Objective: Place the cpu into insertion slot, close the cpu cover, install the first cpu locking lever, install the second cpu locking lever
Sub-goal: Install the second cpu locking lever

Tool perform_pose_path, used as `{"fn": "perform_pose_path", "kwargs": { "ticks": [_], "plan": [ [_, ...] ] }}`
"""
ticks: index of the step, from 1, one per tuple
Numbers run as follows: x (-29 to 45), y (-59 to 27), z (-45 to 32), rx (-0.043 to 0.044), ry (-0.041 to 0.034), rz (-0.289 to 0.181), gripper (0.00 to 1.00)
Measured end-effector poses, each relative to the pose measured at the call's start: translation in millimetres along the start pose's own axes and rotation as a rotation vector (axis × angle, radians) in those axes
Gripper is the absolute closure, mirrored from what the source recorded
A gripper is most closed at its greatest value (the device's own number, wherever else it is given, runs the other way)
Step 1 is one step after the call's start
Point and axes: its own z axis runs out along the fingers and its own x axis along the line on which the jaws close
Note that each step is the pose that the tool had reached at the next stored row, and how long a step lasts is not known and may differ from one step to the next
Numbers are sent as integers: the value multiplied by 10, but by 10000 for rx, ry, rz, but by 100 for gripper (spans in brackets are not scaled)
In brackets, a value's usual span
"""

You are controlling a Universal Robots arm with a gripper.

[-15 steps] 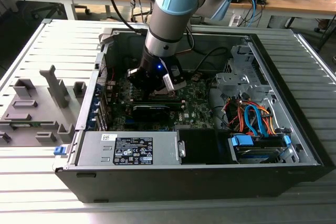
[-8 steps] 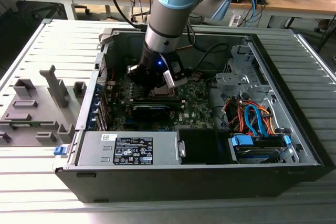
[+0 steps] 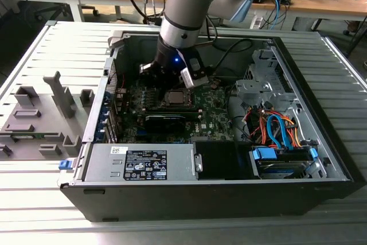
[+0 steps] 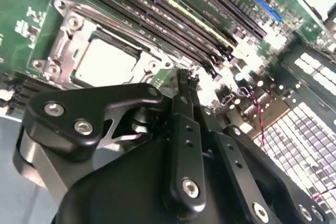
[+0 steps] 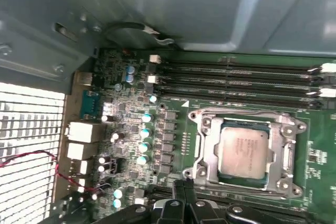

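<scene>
The cpu [image 5: 244,150] lies flat in the insertion slot, with its silver-grey top showing. A thin dark edge [image 5: 245,121] of the slot shows around the chip. The cpu cover [image 5: 202,132] lies down around the chip as a metal frame on the green board. In the second wrist view the cpu [image 4: 107,61] sits inside the cover [image 4: 68,30], just beyond my black fingertips. My gripper [image 4: 184,82] is shut with nothing seen between its fingers. It hovers over the board beside the socket. In the exterior view the gripper [image 3: 172,77] hangs just above the cpu [image 3: 175,97].
The work is inside an open black computer case [image 3: 321,159]. Long black memory slots [image 5: 236,85] run beside the socket. A power supply [image 3: 143,162] and a drive bay with coloured cables [image 3: 275,133] fill the near side. Grey fixtures [image 3: 40,116] stand on the table at the exterior view's left.
</scene>
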Motion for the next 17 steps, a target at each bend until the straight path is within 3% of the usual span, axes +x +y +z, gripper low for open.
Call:
{"fn": "perform_pose_path", "kwargs": {
  "ticks": [3,5,12,17],
  "plan": [
    [-150,-15,-33,-6,88,1,89],
    [-192,-15,-66,-8,91,2,89],
    [-138,9,-389,-7,91,2,89],
    [-133,11,-416,-8,91,2,89]
  ]
}}
